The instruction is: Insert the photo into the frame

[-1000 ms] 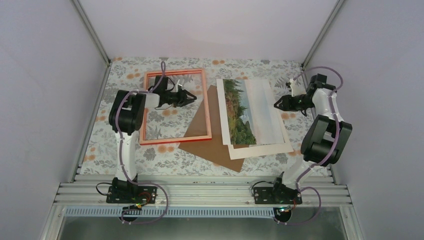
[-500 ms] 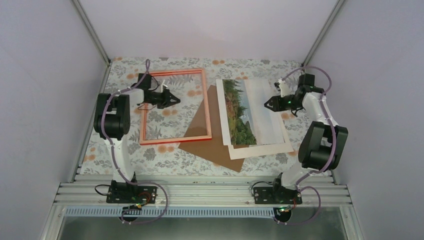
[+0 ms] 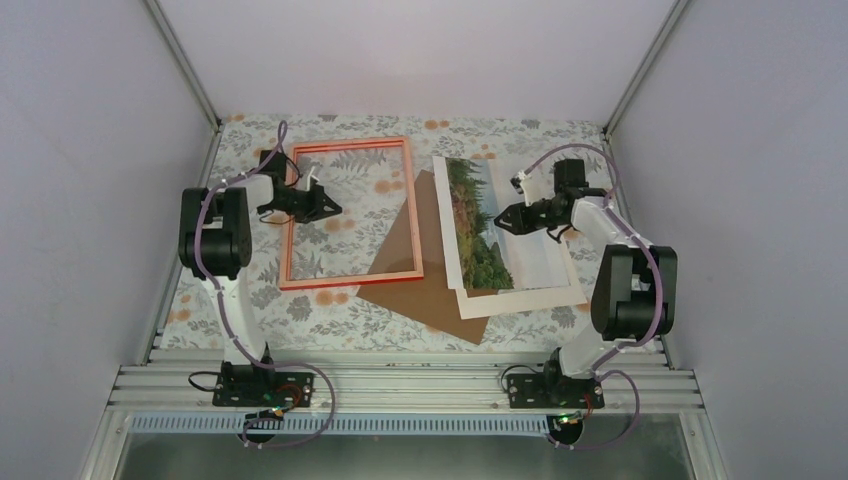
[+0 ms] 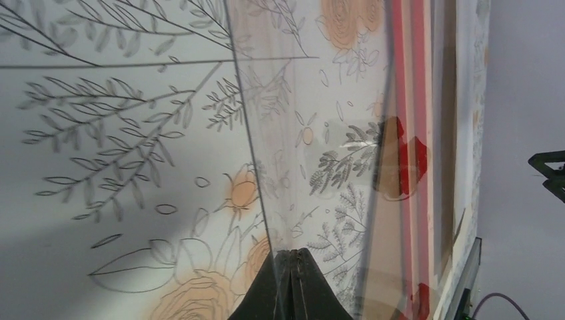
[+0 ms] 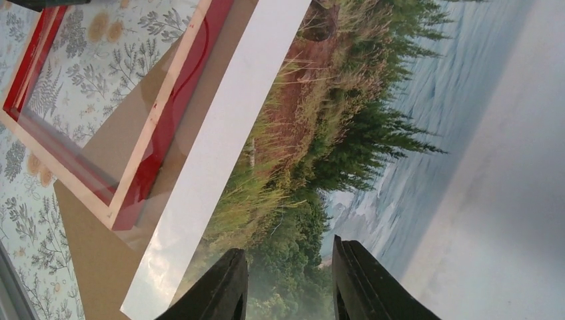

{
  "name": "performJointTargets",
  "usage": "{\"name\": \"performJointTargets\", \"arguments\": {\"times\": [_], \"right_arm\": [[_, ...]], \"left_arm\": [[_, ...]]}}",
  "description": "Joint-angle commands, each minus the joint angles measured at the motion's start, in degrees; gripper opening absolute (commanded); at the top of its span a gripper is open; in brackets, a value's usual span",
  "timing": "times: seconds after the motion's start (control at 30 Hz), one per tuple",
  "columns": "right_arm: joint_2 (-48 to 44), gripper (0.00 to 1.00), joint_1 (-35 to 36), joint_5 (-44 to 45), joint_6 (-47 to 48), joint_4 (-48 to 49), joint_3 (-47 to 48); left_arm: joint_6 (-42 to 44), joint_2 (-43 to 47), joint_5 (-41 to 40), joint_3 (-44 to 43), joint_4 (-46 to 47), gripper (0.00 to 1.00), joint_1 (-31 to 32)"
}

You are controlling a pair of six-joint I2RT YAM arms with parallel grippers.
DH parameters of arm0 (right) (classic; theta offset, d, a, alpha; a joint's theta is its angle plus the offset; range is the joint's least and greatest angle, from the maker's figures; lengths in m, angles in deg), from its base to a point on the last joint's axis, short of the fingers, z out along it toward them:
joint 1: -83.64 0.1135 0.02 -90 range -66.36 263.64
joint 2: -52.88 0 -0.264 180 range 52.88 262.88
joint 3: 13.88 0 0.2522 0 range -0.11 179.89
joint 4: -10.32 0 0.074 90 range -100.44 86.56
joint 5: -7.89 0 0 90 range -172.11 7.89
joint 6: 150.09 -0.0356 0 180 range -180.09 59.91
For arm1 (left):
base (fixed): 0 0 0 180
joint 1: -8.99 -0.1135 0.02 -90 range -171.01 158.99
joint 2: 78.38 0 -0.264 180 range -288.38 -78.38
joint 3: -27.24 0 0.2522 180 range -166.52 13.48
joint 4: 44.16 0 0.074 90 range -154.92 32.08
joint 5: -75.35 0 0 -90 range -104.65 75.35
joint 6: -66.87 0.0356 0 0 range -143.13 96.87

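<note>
Top external view: the photo (image 3: 485, 225) lies face up on the white mat (image 3: 520, 297), right of the frame (image 3: 350, 281) on the counter (image 3: 240, 300); the right claw (image 3: 500, 221), fingers apart and empty above it, should catch the print's edge alone, while the left claw (image 3: 333, 208) hangs closed over the frame

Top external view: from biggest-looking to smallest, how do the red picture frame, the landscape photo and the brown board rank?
1. bright red rectangular picture frame
2. rectangular paper landscape photo, only slightly smaller
3. brown backing board, judged by its visible part; frame and photo cover part of it, so true size unsure
</note>
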Motion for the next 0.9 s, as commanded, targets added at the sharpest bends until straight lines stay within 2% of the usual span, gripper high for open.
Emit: {"name": "performJointTargets", "arguments": {"times": [0.0,0.6,0.87], "right_arm": [[0.27,0.33,0.79,-0.33,-1.25,4.09,-1.44],[0.22,0.33,0.80,1.23,-1.80,5.05,-1.41],[-0.58,0.33,0.85,1.43,-1.67,5.14,-2.39]], "left_arm": [[3.84,0.24,-2.82,-2.75,-2.92,0.02,-1.36],[4.25,-1.52,-8.41,-4.45,-4.24,0.02,-2.21],[4.65,0.34,-7.79,-3.22,-2.95,0.02,-2.30]]}}
